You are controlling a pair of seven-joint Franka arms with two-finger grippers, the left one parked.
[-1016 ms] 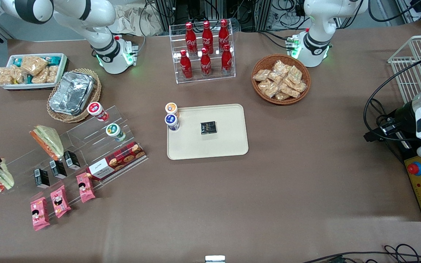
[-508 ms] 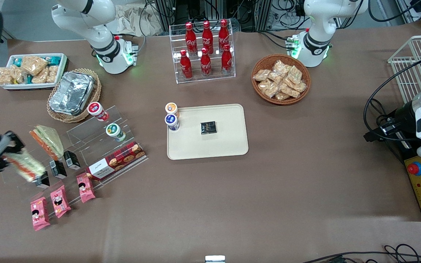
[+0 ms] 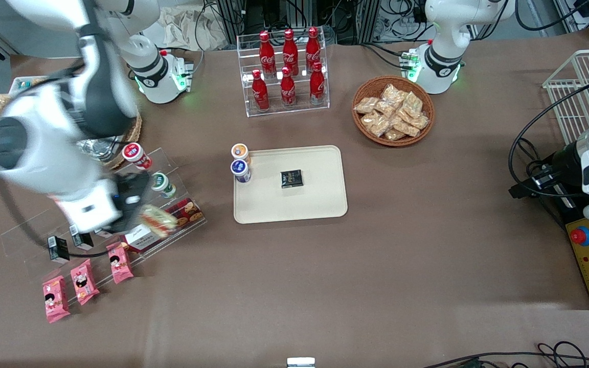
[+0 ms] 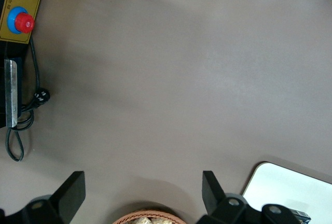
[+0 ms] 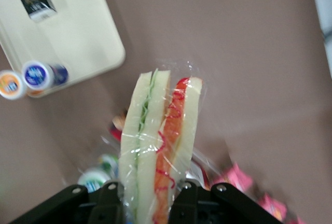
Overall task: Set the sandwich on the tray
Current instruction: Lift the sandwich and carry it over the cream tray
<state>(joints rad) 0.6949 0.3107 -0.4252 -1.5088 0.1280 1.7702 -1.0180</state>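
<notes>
My right gripper [image 3: 143, 214] is shut on the sandwich [image 3: 158, 220], a clear-wrapped cream wedge with red-orange and green filling. It holds the sandwich in the air above the acrylic stand. In the right wrist view the sandwich [image 5: 161, 146] stands out from between the two black fingers [image 5: 110, 201] of the gripper [image 5: 148, 202]. The cream tray [image 3: 315, 199] lies flat at the table's middle, apart from the gripper, toward the parked arm. It also shows in the right wrist view [image 5: 78, 37]. The narrower, greener wedge is hidden by my arm.
A black packet [image 3: 291, 178] lies on the tray, with two small cups [image 3: 241, 170] at its edge. The acrylic stand [image 3: 172, 168] carries cups, a cookie box [image 3: 184, 213] and black packets, with pink packs [image 3: 84, 281] nearer the camera. A cola rack [image 3: 287, 71] and a snack basket [image 3: 392, 110] stand farther off.
My right arm has swung in from the working arm's end of the table, carrying the sandwich over the acrylic stand toward the tray. It now covers the foil container and the other wedge.
</notes>
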